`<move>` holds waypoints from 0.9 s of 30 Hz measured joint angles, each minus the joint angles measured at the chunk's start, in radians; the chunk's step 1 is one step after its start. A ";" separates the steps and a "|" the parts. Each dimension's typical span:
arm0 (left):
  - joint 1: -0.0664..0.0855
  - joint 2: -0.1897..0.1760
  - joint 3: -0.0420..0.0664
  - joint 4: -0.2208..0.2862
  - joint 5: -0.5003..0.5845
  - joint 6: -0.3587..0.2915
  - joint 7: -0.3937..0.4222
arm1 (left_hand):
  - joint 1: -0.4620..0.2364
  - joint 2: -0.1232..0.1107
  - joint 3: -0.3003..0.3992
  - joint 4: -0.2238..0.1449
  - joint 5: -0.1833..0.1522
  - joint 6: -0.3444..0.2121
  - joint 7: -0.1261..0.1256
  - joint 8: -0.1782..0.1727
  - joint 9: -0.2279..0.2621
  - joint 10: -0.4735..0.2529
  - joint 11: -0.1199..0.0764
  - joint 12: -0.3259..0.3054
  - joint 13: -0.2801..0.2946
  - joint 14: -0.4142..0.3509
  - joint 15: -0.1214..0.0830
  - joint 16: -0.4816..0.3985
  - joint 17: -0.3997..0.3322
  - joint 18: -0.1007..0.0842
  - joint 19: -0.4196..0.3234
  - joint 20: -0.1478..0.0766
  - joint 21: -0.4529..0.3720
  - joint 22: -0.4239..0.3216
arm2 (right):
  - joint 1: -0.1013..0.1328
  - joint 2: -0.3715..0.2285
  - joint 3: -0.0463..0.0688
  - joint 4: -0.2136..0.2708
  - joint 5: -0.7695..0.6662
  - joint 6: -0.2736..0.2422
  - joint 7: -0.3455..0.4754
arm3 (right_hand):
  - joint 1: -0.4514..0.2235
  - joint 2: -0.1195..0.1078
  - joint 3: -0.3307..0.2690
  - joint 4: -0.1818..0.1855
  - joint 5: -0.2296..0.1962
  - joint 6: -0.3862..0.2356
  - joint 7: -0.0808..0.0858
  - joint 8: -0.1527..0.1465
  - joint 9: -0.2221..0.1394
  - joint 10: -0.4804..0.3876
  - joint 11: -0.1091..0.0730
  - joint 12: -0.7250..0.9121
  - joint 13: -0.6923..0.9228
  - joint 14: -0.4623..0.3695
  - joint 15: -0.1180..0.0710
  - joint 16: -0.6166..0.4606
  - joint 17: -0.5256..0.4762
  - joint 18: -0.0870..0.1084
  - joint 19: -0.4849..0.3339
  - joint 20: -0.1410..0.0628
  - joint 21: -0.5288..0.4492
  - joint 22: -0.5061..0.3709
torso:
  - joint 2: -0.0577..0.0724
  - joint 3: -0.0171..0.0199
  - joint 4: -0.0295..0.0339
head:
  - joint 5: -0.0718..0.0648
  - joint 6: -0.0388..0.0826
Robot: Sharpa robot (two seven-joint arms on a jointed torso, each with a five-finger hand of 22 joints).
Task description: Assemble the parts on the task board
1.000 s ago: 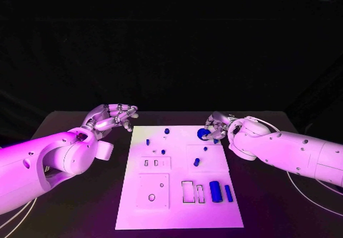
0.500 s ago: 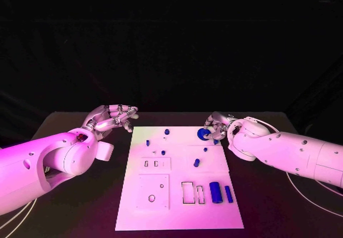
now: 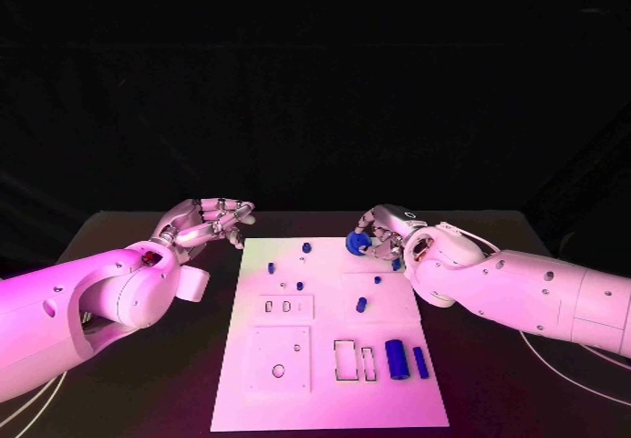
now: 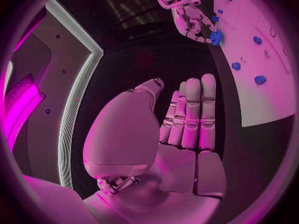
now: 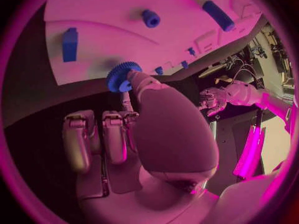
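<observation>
- Head view: the right hand [image 3: 381,232] is up over the far right corner of the board [image 3: 329,401], pinching a small blue gear [image 3: 356,243] between thumb and a finger. The gear looks lifted off the board, not sitting on it.
- Same view, the left hand [image 3: 208,220] hangs off the board's far left corner, over the table [image 3: 106,237]. Fingers curled in, nothing in them as far as I can see.
- On the board: a few little blue pegs [image 3: 306,246] at the far end, a bigger cylinder [image 3: 396,352] and a thin bar [image 3: 421,360] near the front right, next to some rectangular slots.
- Left wrist view: the left hand [image 4: 187,129] has its fingers side by side, thumb alongside, holding nothing. The right hand [image 4: 190,16] with the gear [image 4: 216,37] shows past it, at the board's [image 4: 268,104] edge.
- Right wrist view: the gear [image 5: 121,76] is toothed, pinched at the thumb tip, just off the board's [image 5: 93,5] edge. A block [image 5: 70,44] and a peg [image 5: 150,18] sit on the board beyond it.
</observation>
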 measured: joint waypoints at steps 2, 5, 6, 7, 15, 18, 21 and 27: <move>0.000 0.001 0.000 -0.001 0.000 0.000 -0.001 | 0.000 0.000 0.000 0.000 0.000 0.000 0.000 0.000 0.000 0.000 0.000 0.000 0.000 0.000 0.000 0.000 0.000 0.000 0.000 0.000 0.000 0.000 | 0.002 0.008 0.000 0.019 -0.016 -0.015 0.003 | 0.000 0.000 0.003 0.000 0.000 0.000 0.000 0.000 0.000 0.000 0.000 0.000 0.000 0.000 0.000 0.000 0.000 0.000 0.000 0.000 0.000 0.000 | 0.000 0.0000 0.0003 | 0.000 0.000; 0.000 0.003 0.000 -0.001 0.000 0.000 -0.001 | 0.000 0.000 0.000 0.000 0.000 0.000 0.000 0.000 0.000 0.000 0.000 0.000 0.000 0.000 0.000 0.000 -0.001 0.000 0.000 0.000 0.000 0.000 | 0.003 0.025 0.000 0.041 -0.036 -0.030 0.005 | -0.010 -0.010 0.009 -0.001 0.000 0.000 0.000 0.000 0.000 0.000 0.000 0.000 0.000 0.000 0.000 0.000 0.000 0.000 0.000 0.000 0.000 0.000 | 0.000 -0.0002 0.0008 | 0.002 0.000; 0.000 0.004 0.000 -0.002 0.000 0.000 -0.001 | 0.000 0.000 0.000 0.000 0.000 0.000 0.000 0.000 0.000 0.000 0.000 0.000 0.000 0.000 0.000 0.000 -0.001 0.000 0.000 0.000 0.000 0.000 | 0.003 0.031 0.000 0.046 -0.042 -0.032 0.005 | -0.016 -0.016 0.015 -0.001 0.000 0.000 0.000 0.000 0.000 0.000 0.000 0.000 0.000 0.000 0.000 0.000 0.000 0.000 0.000 0.000 0.000 0.000 | 0.000 -0.0003 0.0011 | 0.003 0.000; 0.000 0.004 0.000 -0.002 0.000 0.000 -0.002 | 0.000 0.000 0.000 0.000 0.000 0.000 0.000 0.000 0.000 0.000 0.000 0.000 0.001 0.000 0.000 0.000 -0.001 0.000 0.000 0.000 0.000 0.000 | 0.003 0.038 0.000 0.050 -0.047 -0.035 0.005 | -0.018 -0.017 0.015 -0.002 0.000 0.000 0.000 0.000 0.000 0.000 0.000 0.000 0.000 0.000 0.000 0.000 0.000 0.000 0.000 0.000 0.000 0.000 | 0.000 -0.0005 0.0013 | 0.003 0.000; 0.000 0.007 0.000 0.000 0.000 0.000 -0.003 | 0.000 0.000 0.000 0.000 0.000 0.000 0.000 0.000 0.000 0.000 0.000 0.000 0.001 0.000 0.000 0.000 -0.001 0.000 0.000 0.000 0.000 0.000 | 0.004 0.115 -0.009 0.028 -0.083 -0.037 0.002 | -0.027 -0.026 0.025 -0.005 0.000 0.000 0.000 0.000 0.000 0.000 0.000 0.000 0.000 0.000 0.000 0.000 0.001 0.000 0.000 0.000 0.000 0.000 | 0.002 -0.0024 0.0026 | 0.012 -0.002; 0.000 0.007 0.000 0.001 0.000 0.000 -0.004 | 0.000 0.000 0.000 0.000 0.000 0.000 0.000 0.000 0.000 0.000 0.000 0.000 0.001 0.000 0.000 0.000 -0.001 0.000 0.000 0.000 0.000 0.000 | 0.003 0.135 -0.013 0.012 -0.090 -0.036 0.001 | -0.028 -0.025 0.026 -0.004 0.000 0.001 0.000 0.000 0.000 0.000 0.000 0.000 0.000 0.000 0.000 0.000 0.001 0.000 0.000 0.000 0.000 0.000 | 0.002 -0.0028 0.0032 | 0.015 -0.002; 0.000 0.007 0.000 0.002 -0.001 0.000 -0.004 | 0.000 0.000 0.000 0.000 0.000 0.000 0.000 0.000 0.000 0.000 0.000 0.000 0.001 0.000 0.000 0.000 -0.001 0.000 0.000 0.000 0.000 0.000 | 0.000 0.155 -0.017 0.000 -0.096 -0.033 -0.001 | -0.030 -0.023 0.026 -0.005 0.000 0.001 0.000 0.000 0.000 0.000 0.000 0.000 0.000 0.000 0.000 0.000 0.001 0.000 0.000 0.000 0.000 0.000 | 0.003 -0.0028 0.0033 | 0.017 -0.003; 0.000 0.007 0.000 0.005 -0.001 0.000 -0.005 | 0.000 0.000 0.000 0.000 0.000 0.000 0.000 0.000 0.000 0.000 0.000 0.000 0.001 0.000 0.000 0.000 -0.001 0.000 0.000 0.000 0.000 0.000 | -0.010 0.187 -0.023 -0.024 -0.102 -0.025 -0.003 | -0.038 -0.026 0.030 -0.006 0.000 0.001 0.000 0.000 0.000 0.000 0.000 0.000 0.000 0.000 0.000 0.000 0.001 0.000 0.000 0.000 0.000 0.000 | 0.003 -0.0028 0.0025 | 0.020 -0.005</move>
